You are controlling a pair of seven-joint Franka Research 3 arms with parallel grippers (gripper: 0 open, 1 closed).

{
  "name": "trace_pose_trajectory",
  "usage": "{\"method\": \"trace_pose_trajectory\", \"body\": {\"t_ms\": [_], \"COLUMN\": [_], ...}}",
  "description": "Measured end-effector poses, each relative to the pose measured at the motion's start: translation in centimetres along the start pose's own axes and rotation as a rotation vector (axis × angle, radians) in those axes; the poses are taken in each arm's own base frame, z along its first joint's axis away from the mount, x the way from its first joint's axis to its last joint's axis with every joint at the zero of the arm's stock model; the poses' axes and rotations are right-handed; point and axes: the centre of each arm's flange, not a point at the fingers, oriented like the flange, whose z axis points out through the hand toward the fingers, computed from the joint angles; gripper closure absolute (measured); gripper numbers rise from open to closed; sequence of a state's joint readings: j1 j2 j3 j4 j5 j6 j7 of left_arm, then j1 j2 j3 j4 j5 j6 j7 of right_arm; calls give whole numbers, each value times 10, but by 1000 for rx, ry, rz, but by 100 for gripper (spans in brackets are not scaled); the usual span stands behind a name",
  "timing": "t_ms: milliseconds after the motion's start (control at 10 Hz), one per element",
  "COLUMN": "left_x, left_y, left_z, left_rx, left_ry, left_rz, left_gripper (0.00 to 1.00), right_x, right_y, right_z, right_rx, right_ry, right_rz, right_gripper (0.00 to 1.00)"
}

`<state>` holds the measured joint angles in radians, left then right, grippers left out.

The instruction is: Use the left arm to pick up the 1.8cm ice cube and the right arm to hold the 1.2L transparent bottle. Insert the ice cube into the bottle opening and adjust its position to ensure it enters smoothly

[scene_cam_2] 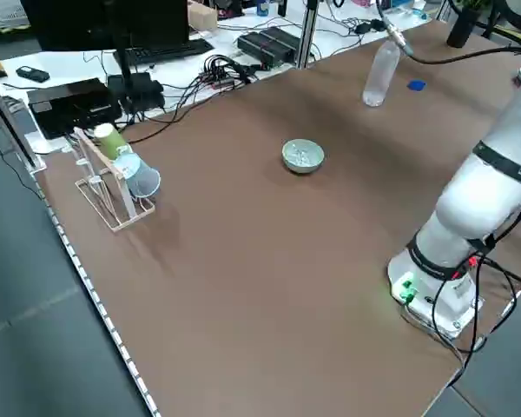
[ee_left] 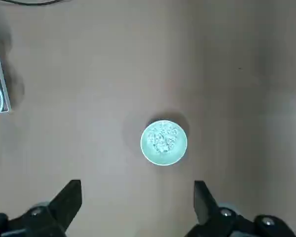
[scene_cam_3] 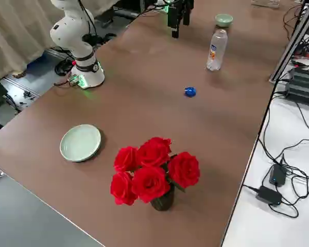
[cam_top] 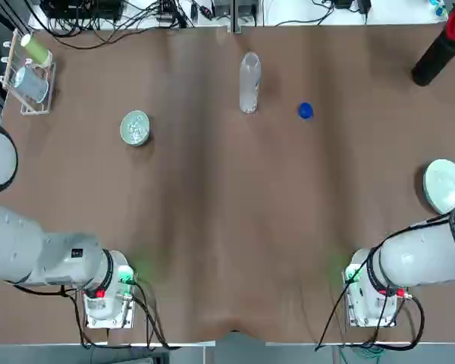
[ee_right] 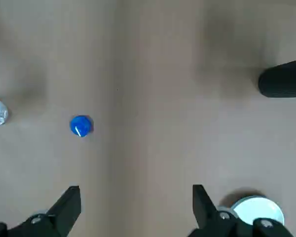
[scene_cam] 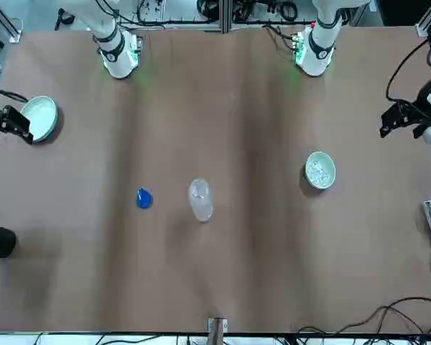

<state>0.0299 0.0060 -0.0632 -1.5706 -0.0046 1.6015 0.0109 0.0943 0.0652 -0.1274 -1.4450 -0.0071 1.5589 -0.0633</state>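
- Bottle (cam_top: 249, 82) stands upright and uncapped toward the far edge of the brown table (cam_top: 227, 227), its opening (scene_cam: 198, 190) facing up, with bare cloth all round it.
- Blue cap (cam_top: 305, 111) lies near the bottle, apart from it.
- Ice cubes (ee_left: 163, 138) sit piled in the pale green bowl (cam_top: 135, 127), well apart from the bottle.
- Left gripper (ee_left: 137, 202) hangs high above the bowl, fingers spread wide and holding nothing.
- Right gripper (ee_right: 136, 205) hangs above open table with fingers spread, a pale plate (cam_top: 445, 185) near the table's edge beneath it.
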Motion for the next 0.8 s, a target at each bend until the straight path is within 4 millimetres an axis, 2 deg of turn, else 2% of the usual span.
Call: {"method": "trace_pose_trajectory", "body": {"t_ms": [500, 600, 800], "left_x": [0, 1, 1], "left_y": [0, 0, -2], "left_z": [1, 2, 10], "left_rx": [0, 0, 0], "left_ry": [-1, -4, -19], "left_rz": [0, 0, -7], "left_gripper": [0, 0, 1], "right_x": [2, 5, 20], "right_y": [-4, -9, -31], "right_z": [5, 12, 44], "right_rx": [15, 24, 132], "right_ry": [-9, -21, -62], "right_rz": [-5, -23, -88], "right_gripper": [0, 0, 0]}}
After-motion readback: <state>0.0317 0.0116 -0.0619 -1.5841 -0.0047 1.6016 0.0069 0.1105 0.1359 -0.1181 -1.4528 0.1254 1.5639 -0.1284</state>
